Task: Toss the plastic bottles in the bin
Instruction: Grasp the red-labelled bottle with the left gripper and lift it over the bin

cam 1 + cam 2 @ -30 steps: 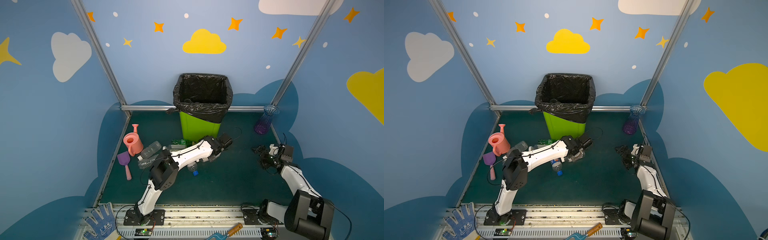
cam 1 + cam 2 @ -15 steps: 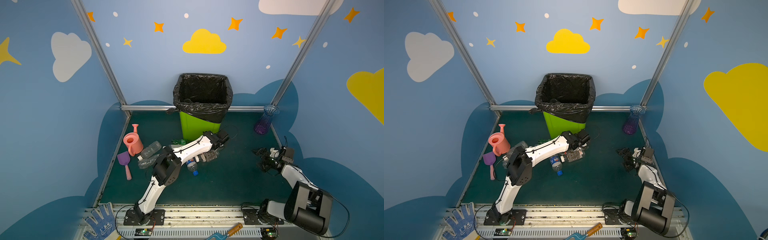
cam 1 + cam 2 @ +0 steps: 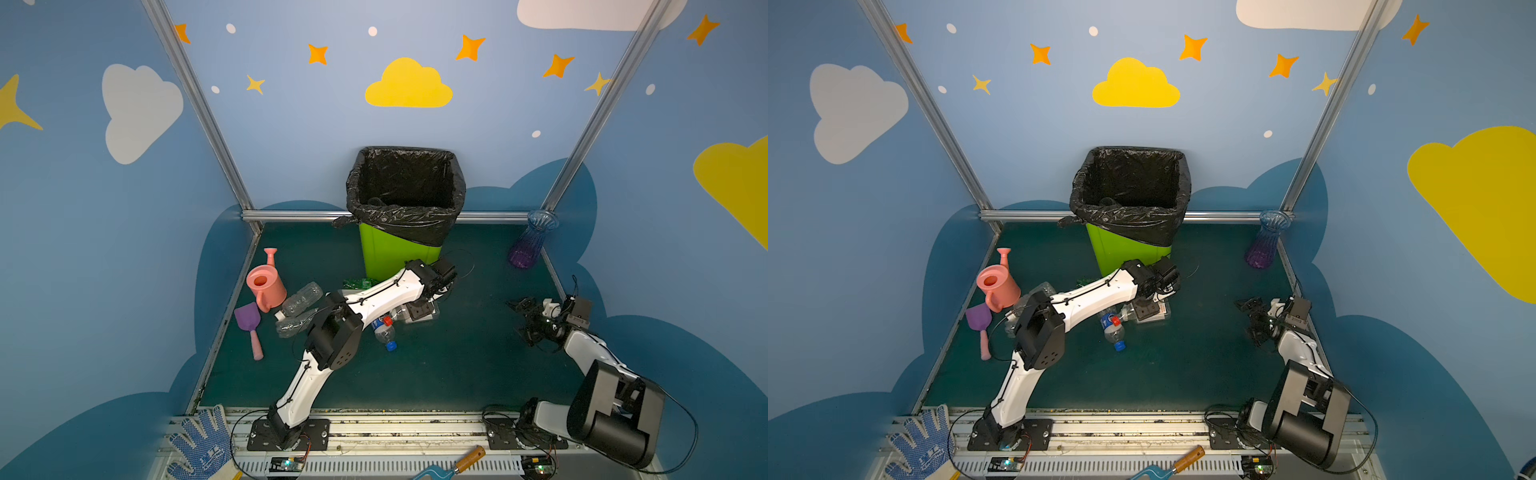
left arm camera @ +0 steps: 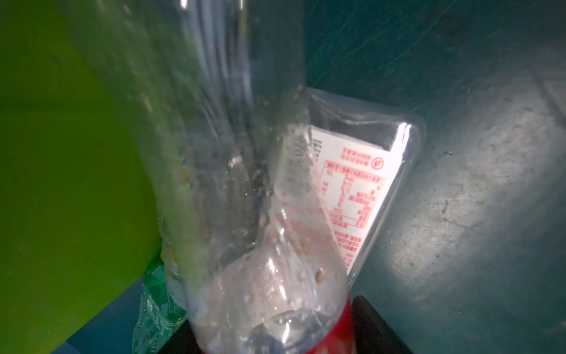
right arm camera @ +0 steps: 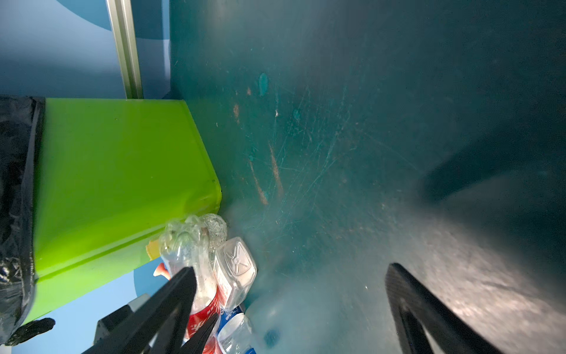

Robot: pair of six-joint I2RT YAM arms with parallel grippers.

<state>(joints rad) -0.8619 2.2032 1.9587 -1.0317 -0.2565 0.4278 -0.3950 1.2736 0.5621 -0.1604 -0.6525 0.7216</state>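
The lime-green bin [image 3: 395, 257] [image 3: 1121, 253] with its black liner stands at the back. Just in front of it my left gripper [image 3: 417, 309] [image 3: 1148, 309] points down, shut on a clear plastic bottle with a red label [image 4: 269, 291]. This bottle fills the space between the jaws. Behind it lies a flat clear bottle with a white label [image 4: 361, 190]. A blue-capped bottle [image 3: 384, 332], a green one [image 3: 357, 284] and two clear ones [image 3: 301, 297] lie nearby. My right gripper [image 3: 524, 322] [image 5: 291, 269] hangs open at the right, holding nothing.
A pink watering can [image 3: 266, 284] and a purple shovel [image 3: 249, 322] sit by the left wall. A blue-purple vase [image 3: 532, 241] stands in the back right corner. A blue glove [image 3: 203, 449] and a wooden-handled tool [image 3: 457, 465] lie on the front rail.
My left gripper has stayed low at the bottles in front of the bin, and its jaws are closed around the red-label bottle. The right gripper has shifted only slightly.
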